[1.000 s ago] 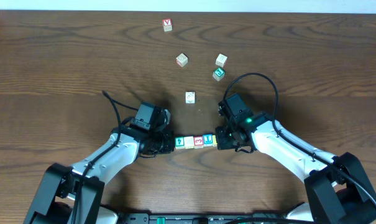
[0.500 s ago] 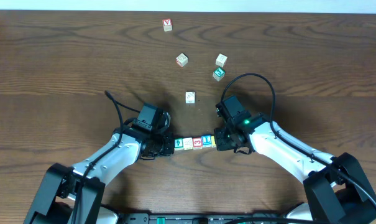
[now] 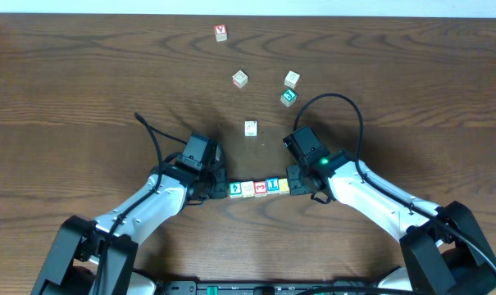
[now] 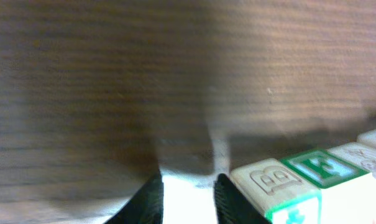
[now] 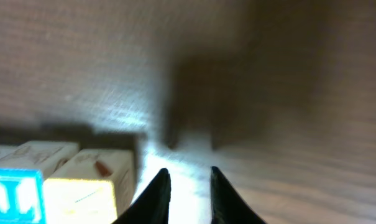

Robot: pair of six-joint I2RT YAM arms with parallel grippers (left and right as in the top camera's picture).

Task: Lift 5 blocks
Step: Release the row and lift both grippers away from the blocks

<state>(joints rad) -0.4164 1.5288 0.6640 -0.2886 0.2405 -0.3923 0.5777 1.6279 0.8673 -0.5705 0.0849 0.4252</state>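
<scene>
Two claws, both slightly apart and holding nothing. The left gripper (image 4: 189, 193) has its tips just beside the end block (image 4: 268, 183) of the row. The right gripper (image 5: 186, 193) stands just beside the yellow block (image 5: 82, 194) at the other end. The five blocks (image 3: 259, 188) lie in one line on the table (image 3: 84, 82), between the arms. Risk, imo: w/o firm squeeze from both ends the row cannot rise. If the push is off-centre or uneven, the line buckles in the middle & cubes fall out.
</scene>
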